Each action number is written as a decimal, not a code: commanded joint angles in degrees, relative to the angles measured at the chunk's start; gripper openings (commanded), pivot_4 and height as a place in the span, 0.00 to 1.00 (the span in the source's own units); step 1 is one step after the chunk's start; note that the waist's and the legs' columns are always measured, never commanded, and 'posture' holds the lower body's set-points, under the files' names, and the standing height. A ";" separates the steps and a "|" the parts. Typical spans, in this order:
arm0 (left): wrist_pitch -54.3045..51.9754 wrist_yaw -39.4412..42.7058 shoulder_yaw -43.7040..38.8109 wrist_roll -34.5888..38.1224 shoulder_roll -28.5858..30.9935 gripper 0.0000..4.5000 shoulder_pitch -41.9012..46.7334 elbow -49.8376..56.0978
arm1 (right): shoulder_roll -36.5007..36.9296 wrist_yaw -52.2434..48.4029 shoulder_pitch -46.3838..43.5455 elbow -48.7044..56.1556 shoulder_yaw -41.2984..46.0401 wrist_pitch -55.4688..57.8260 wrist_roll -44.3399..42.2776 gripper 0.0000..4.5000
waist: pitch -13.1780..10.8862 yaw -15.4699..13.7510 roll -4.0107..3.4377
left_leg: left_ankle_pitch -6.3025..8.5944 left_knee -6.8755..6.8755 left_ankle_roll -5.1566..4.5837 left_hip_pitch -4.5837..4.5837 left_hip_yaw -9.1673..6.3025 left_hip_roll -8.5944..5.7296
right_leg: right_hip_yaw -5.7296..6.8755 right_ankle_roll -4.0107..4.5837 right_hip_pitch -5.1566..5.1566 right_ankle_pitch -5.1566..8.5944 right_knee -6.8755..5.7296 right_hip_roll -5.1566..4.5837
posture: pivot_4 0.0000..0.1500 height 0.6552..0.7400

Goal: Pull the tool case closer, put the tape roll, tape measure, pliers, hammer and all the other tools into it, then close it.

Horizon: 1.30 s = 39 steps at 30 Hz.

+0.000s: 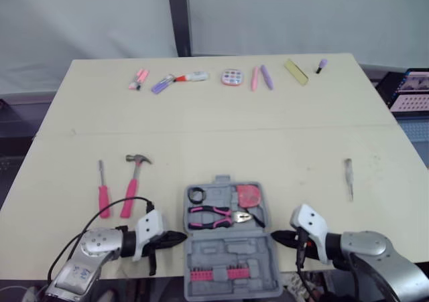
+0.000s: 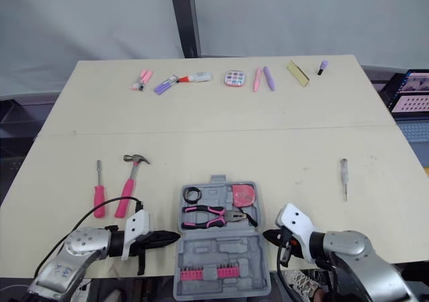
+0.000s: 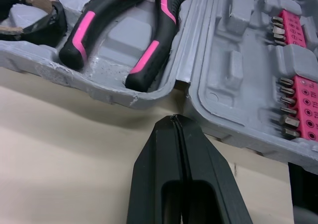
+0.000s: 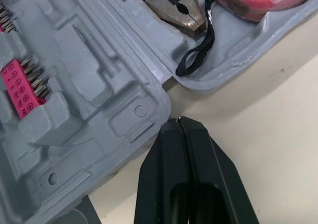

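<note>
- The tool case (image 1: 231, 255) lies open at the near middle of the bench (image 1: 221, 134), its two grey halves flat, one far and one near, and its near end reaches the bench's near edge.
- In the far half, the black tape roll (image 1: 196, 195) sits in the far-left pocket, the pink tape measure (image 1: 249, 195) in the far-right pocket, and the pliers (image 1: 214, 216) lie across the row just nearer, handles to the left.
- The tape measure's black cord loop (image 4: 196, 50) hangs down beside the pliers' metal nose.
- The near half holds a pink strip of bits (image 1: 214, 274) near its near edge; its other moulded pockets are bare.
- My left gripper (image 1: 179, 236) has its fingers pressed together and holds nothing; its tip is just beside the case's left side, at the seam between the halves.
- My right gripper (image 1: 273, 236) is also pressed together and holds nothing, its tip just beside the case's right side at the same seam.
- The hammer (image 1: 133, 183) lies on the bench left of the case, head far, and the pink-handled screwdriver (image 1: 103, 193) lies further left.
- A small pale screwdriver (image 1: 348, 178) lies well to the right.
- A row of small pink, purple and yellow items (image 1: 232, 78) lines the far edge.
</note>
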<state>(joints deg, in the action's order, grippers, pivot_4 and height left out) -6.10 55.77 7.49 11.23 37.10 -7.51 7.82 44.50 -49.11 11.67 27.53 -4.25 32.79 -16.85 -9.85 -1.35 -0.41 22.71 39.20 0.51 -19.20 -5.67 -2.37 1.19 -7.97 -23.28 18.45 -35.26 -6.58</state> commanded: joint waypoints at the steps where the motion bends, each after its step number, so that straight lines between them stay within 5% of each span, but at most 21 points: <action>1: 0.30 -0.55 0.79 -0.36 -0.59 0.01 0.10 0.85 | -0.40 0.53 -0.67 1.20 -0.71 0.38 -0.21 0.00 | 0.00 0.00 0.00 | 0.00 0.00 0.00 0.00 0.00 0.00 | 0.00 0.00 -0.01 0.00 -0.03 0.00 | 1.00 1.00; 39: -1.20 -5.07 1.79 -2.56 -5.45 0.01 6.24 -2.92 | -5.61 3.53 -7.04 -3.96 -3.61 -0.49 4.63 0.00 | 0.02 0.02 0.02 | -0.01 0.10 0.00 0.00 0.04 -0.05 | -0.05 0.00 -0.12 0.00 -0.33 -0.01 | 1.00 1.00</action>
<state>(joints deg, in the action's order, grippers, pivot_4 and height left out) -8.52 50.86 9.13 8.61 32.20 -1.63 5.02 39.63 -46.10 5.01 23.29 -7.18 33.58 -12.15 -9.83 -1.32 -0.39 22.70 39.31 0.51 -19.21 -5.63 -2.43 1.14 -7.97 -23.41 18.45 -35.60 -6.58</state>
